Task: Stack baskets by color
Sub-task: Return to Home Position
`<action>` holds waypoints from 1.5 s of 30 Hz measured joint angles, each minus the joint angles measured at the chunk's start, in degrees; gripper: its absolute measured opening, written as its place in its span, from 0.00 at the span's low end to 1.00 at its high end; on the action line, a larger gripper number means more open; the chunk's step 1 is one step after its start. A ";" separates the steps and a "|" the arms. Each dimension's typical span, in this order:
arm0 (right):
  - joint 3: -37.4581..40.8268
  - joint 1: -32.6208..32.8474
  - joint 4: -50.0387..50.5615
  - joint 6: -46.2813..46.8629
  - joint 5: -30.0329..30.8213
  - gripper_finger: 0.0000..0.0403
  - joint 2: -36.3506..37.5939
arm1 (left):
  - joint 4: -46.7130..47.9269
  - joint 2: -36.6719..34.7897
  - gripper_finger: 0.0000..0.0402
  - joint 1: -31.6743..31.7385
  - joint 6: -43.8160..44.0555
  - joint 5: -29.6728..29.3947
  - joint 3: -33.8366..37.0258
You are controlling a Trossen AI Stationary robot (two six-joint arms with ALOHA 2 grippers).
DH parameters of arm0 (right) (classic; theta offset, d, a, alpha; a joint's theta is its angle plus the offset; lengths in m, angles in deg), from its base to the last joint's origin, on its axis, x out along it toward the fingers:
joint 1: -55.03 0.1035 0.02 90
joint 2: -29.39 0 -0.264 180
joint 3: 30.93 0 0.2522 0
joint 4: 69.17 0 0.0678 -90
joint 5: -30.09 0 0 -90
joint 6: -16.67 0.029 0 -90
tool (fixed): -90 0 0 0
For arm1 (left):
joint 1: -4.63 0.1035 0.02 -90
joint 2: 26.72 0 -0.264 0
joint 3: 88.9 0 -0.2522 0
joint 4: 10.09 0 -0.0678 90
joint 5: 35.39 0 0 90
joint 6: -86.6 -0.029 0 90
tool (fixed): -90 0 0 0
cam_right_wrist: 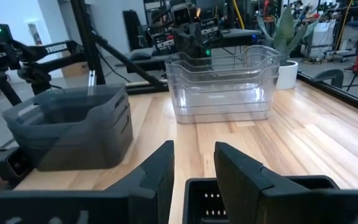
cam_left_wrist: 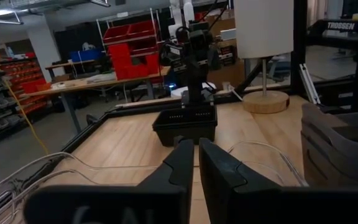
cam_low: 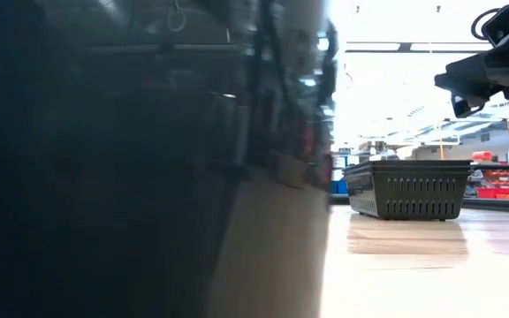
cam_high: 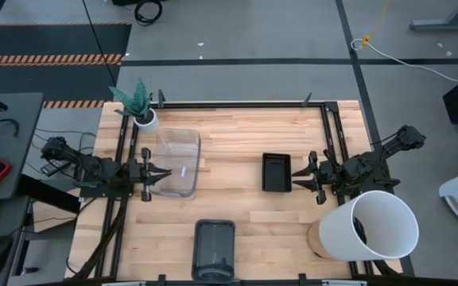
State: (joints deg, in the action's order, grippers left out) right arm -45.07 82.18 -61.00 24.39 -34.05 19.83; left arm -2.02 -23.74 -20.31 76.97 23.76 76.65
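**High view.** Table (cam_high: 237, 127), three stacks, one per colour, so the sorting looks done.
- Clear stack (cam_high: 177, 151): left of centre. The left gripper (cam_high: 164, 176) shows over its rim from above; whether they touch I cannot tell.
- Black stack (cam_high: 276, 172): right of centre, with the right gripper (cam_high: 296, 179) just beside it.
- Grey stack (cam_high: 214, 248): centre of the front edge, well apart from both arms.
- Lamp (cam_high: 380, 230): beside the right arm.

**Low view.** A dark blur fills the left half, probably the grey stack close to the lens. The black stack sits flat on the wood. The right gripper hangs above and to one side, clear of it.

**Left wrist view.** The jaws are drawn almost together, leaving a thin slit with nothing in it. The black stack is straight ahead, across the table.

**Right wrist view.** The jaws are parted and empty. The black stack's rim is just below them, and the clear and grey stacks are beyond.

**Handling (judged).**
- All the stacks are light, thin plastic, stiffest at the rim.
- The clear walls are likely slick and springy.
- The slotted black walls should give better purchase.
- Grip a short-side wall over the rim, low enough to catch every nested layer; otherwise only the top one lifts.
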 joint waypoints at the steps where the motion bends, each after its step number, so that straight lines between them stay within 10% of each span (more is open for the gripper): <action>1: 0.00 0.00 0.07 0.00 -0.01 0.30 0.00 | 0.01 0.00 0.08 -0.01 0.00 0.00 0.00; 45: 0.02 0.00 0.04 0.02 -0.01 0.30 0.00 | -0.31 0.00 0.08 -0.01 0.02 0.07 -0.13</action>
State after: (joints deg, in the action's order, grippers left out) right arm -45.05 82.18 -60.97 24.41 -34.06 19.83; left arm -2.33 -23.74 -20.32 77.00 23.82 76.52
